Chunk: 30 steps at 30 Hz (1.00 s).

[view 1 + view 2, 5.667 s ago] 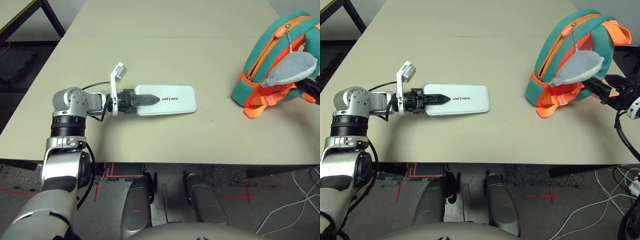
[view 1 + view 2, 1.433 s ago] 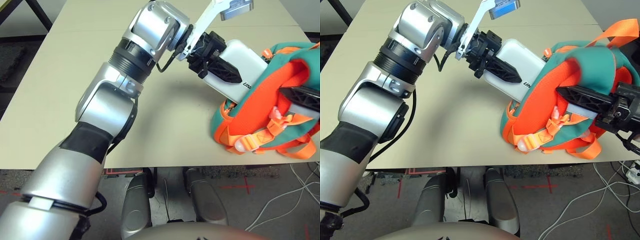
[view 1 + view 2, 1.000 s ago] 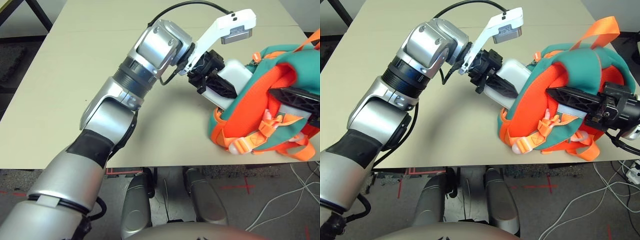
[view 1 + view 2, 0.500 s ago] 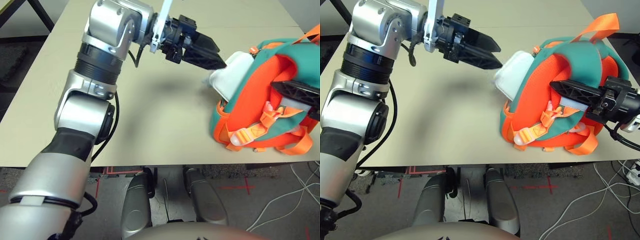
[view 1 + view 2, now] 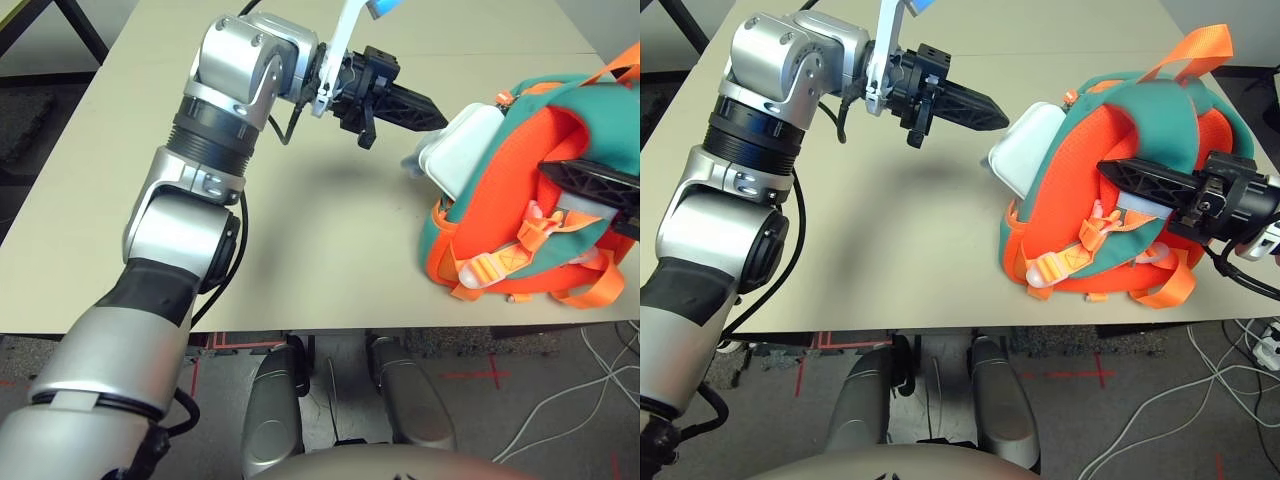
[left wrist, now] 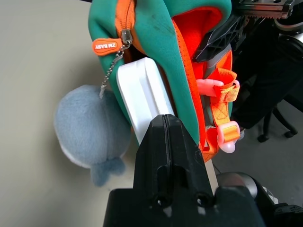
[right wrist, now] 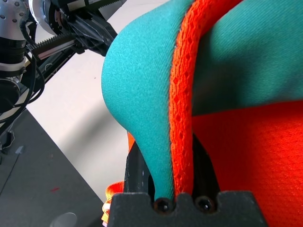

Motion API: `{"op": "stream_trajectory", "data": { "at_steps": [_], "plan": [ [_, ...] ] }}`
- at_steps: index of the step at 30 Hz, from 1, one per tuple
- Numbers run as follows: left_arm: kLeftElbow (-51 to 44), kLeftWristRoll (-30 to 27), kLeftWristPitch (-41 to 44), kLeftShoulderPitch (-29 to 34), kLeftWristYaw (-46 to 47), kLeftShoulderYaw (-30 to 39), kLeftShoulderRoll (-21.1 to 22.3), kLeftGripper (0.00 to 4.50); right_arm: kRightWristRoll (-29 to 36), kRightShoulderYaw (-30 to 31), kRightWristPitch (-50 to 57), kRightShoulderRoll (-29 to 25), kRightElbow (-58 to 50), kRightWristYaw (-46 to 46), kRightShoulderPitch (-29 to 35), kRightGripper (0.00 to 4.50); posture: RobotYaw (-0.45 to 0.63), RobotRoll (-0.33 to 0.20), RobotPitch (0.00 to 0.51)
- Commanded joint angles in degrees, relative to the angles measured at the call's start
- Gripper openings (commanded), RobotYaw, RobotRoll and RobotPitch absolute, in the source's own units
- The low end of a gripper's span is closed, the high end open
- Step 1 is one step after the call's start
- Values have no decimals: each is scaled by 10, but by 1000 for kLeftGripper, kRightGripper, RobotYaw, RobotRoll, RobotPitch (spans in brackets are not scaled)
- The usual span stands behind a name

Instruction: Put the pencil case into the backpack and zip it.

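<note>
Over the beige surface (image 5: 300, 250), my left gripper (image 5: 432, 112) is pressed together beside the flat white pencil case (image 5: 462, 155), half inside the teal-and-orange fabric backpack (image 5: 1120, 190) my right gripper (image 5: 1115, 172) pinches.

A pale beige tabletop (image 5: 300, 270) filled most of the head views, evenly lit, with a faint seam running across its far part. Past its far left corner stood the black metal frame of another table (image 5: 70, 30) on dark grey floor (image 5: 40, 130). Below the tabletop's near edge the floor was speckled grey, marked with red tape crosses (image 5: 1080, 375). White cables (image 5: 560, 410) trailed over the floor off the tabletop's near right corner, and a chair base with castors (image 6: 272, 127) stood there.
</note>
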Motion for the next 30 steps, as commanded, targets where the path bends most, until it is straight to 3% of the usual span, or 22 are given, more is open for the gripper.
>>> {"op": "stream_trajectory", "data": {
  "at_steps": [1,15,30],
  "plan": [
    [3,1,-5,12,3,-14,-12,0,6,-8,4,2,-9,-1,4,54,-214,0,225],
    [88,22,-70,-16,40,-10,-100,0,12,0,1,8,-14,-9,1,54,-222,0,236],
    [104,43,-89,-31,12,-9,-38,0,7,10,2,6,-7,-3,-12,54,-208,0,232]
  ]
}}
